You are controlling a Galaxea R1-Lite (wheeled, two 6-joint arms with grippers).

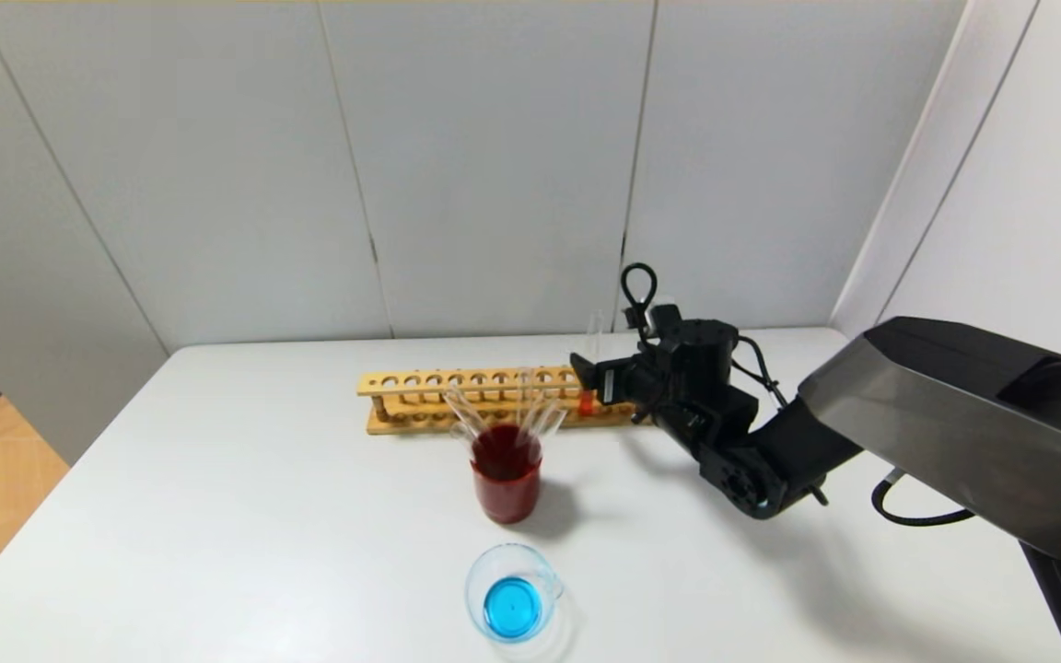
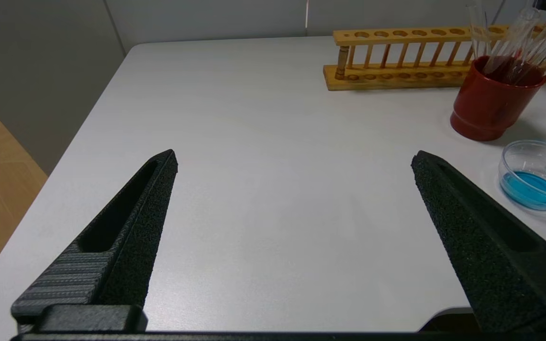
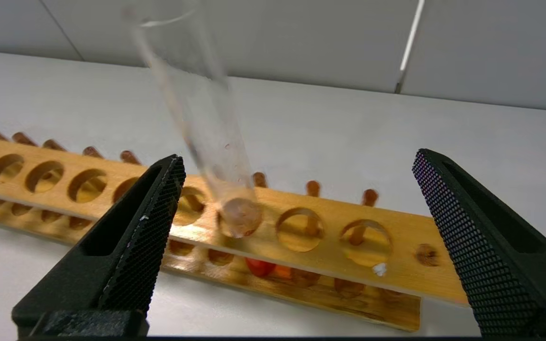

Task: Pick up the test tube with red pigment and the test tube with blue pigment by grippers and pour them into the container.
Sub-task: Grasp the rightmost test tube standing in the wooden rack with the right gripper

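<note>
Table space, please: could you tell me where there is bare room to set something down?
The table's left half is bare, from the wooden rack forward to the near edge, where the open left gripper hovers. It is crowded mid-table: rack, red cup of tubes, the container, and the open right gripper at the test tube with red pigment.

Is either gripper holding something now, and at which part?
Nothing is held. The right gripper is open around the test tube with red pigment in the wooden rack; the left gripper is open too.
</note>
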